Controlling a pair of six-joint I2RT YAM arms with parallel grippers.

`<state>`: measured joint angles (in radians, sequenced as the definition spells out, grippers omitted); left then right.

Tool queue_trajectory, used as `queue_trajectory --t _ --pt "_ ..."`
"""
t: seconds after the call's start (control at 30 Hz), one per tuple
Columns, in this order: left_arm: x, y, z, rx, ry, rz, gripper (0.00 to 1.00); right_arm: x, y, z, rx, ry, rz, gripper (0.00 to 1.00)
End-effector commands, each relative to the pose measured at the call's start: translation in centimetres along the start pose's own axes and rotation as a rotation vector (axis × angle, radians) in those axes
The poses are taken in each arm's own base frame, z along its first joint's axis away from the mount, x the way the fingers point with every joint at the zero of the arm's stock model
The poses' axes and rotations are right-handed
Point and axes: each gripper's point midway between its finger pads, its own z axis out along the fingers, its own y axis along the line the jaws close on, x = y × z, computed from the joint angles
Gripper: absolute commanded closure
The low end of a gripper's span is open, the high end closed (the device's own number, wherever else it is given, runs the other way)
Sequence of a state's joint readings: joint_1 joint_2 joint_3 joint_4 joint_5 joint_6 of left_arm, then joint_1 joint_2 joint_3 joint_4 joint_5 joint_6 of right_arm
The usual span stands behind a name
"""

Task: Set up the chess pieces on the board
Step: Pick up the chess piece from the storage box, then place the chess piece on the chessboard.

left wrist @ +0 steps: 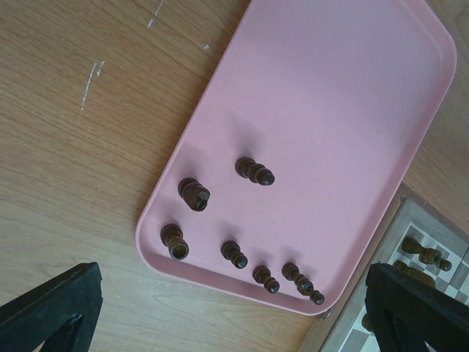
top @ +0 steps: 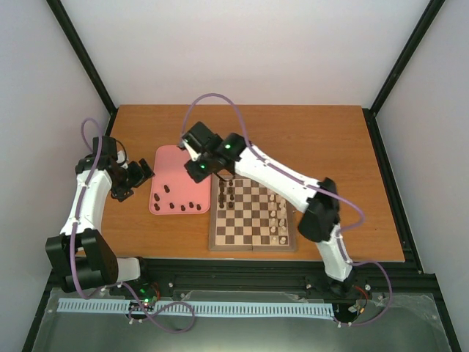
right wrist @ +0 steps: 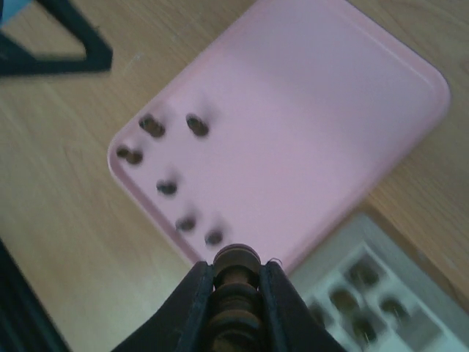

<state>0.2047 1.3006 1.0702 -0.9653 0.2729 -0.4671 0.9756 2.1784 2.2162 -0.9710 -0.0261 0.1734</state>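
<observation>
One dark chess piece (right wrist: 236, 262) is pinched upright in the right gripper (right wrist: 236, 275), above the pink tray (left wrist: 330, 88) edge, just beside the board (top: 253, 246). Seven dark pieces (left wrist: 254, 171) sit at the tray's near end. The left gripper (top: 141, 174) hovers left of the tray, jaws spread, empty.

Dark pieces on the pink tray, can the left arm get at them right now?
Probably yes. The left fingers are open right beside the tray, and the pieces stand mostly apart with nothing covering them.
</observation>
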Motion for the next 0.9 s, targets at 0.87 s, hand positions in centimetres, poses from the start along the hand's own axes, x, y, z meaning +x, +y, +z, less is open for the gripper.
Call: queue_trajectory --t 0.87 --pt "-0.3 -0.1 0.3 -0.001 -0.011 0.02 0.0 17.1 0.0 0.5 0.073 0.281 0.111 0.97"
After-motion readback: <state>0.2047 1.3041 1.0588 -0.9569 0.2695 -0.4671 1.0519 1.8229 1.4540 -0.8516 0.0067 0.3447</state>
